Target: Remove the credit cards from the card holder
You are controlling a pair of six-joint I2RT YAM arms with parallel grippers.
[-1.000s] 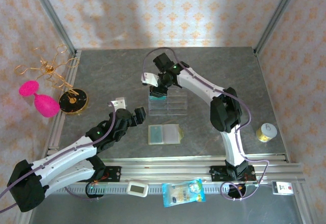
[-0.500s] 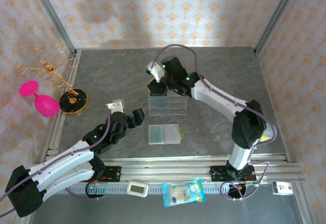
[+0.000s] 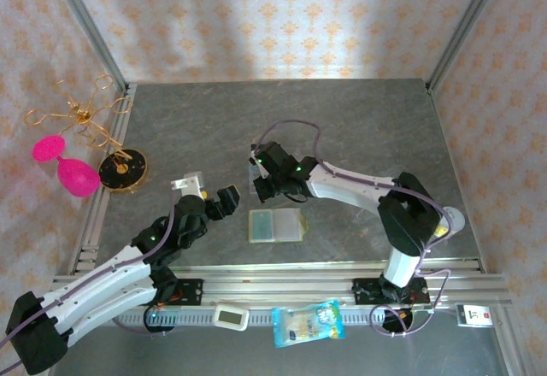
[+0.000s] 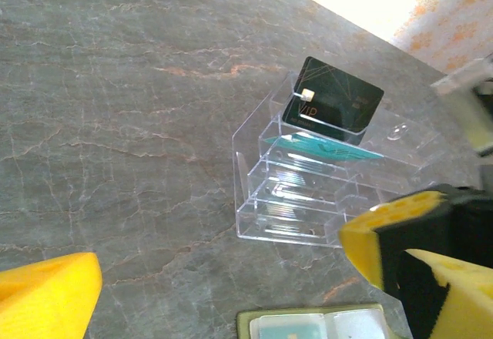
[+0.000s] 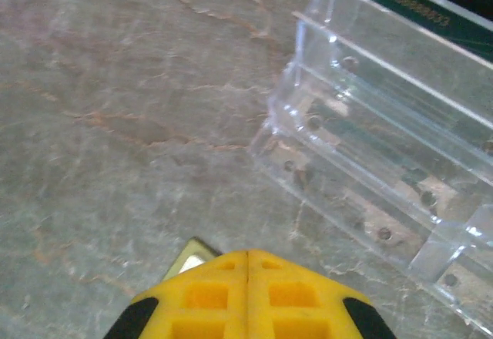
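Olive-yellow folding card holder open on counter, centre toward near edge | teal plastic credit cards pocketed: thin, stiff, slick, probably snug; pinch exposed edge | left claw wide | right claw closed, empty

1. Left wrist view: the card holder is cut off by the bottom edge, leaving its upper strip alone on show.
2. Same view: both yellow fingers of the left claw run off the frame edges.
3. The teal card in the clear tray is partly masked by the tray's walls. The dark card carries small print too blurred to read.
4. Right wrist view: the right claw hides the card holder save one pale corner. The top edge cuts the dark card.
5. Top view: the right arm overlies most of the tray, so its contents cannot be made out.
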